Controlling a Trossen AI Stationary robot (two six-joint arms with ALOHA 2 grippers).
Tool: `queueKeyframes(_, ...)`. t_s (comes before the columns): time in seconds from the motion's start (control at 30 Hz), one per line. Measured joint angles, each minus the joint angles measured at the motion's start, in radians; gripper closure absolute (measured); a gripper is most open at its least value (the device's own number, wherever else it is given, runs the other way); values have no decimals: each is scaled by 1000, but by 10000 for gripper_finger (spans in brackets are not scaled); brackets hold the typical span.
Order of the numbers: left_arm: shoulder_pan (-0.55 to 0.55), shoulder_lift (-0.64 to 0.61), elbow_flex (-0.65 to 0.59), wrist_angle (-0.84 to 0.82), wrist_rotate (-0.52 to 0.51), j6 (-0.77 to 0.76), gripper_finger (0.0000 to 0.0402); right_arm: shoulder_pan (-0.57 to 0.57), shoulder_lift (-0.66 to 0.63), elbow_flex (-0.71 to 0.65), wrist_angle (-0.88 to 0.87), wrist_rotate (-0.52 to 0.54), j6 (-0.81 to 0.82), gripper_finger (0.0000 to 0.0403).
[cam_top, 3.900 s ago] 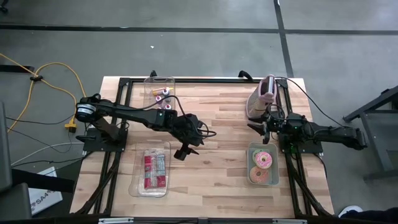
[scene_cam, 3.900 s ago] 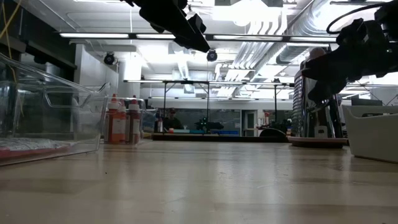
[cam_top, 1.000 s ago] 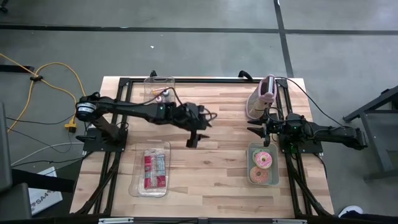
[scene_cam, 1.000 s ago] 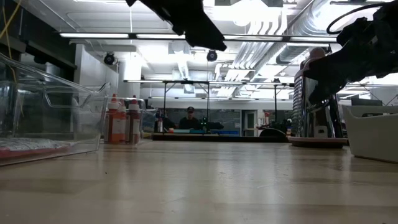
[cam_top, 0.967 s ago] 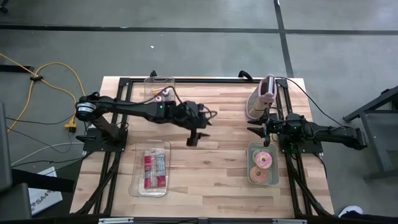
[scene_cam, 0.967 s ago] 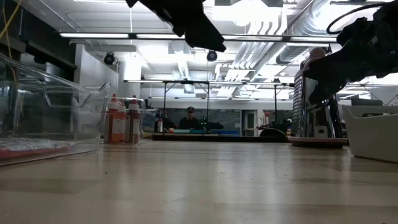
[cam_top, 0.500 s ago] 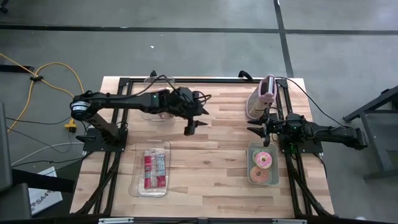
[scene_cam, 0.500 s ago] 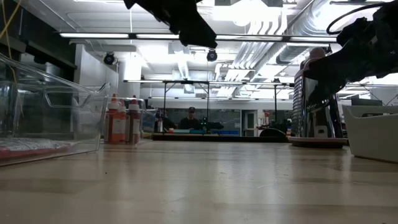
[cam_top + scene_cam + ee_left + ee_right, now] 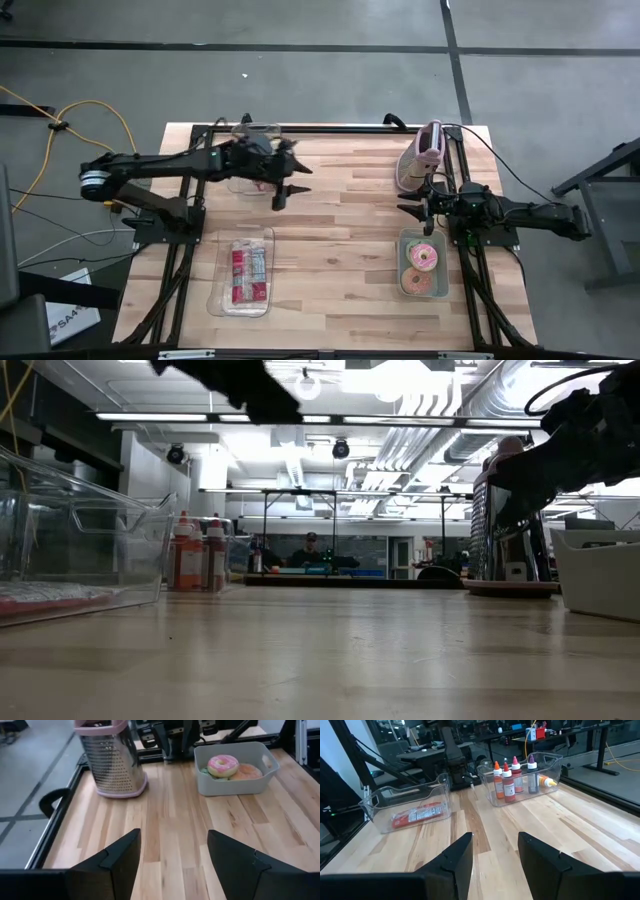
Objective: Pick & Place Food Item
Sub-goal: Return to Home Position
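The overhead camera looks straight down, the low one skims the table (image 9: 340,250), left wrist shares the gray bin (image 9: 225,786)

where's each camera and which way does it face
High: overhead, straight down on the wooden table; both arms, left pincer, right pincer.
Low: tabletop height, level into the room; arms overhead.
Left wrist: across the table at the gray plastic bin of donuts; own open fingers.
Right wrist: towards the clear plastic bin of sauce bottles; own open fingers.
Shared: high and left wrist both show that bin.
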Motion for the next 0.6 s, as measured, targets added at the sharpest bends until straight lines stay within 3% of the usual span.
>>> queueKeyframes(0.4, 9, -319, -312, 188, -19, -65, 179, 0, 0, 0, 0, 1, 0, 256)
queueKeyframes(0.6, 9, -473, -451, 245, -111, -105, 179, 0, 0, 0, 0, 1, 0, 256)
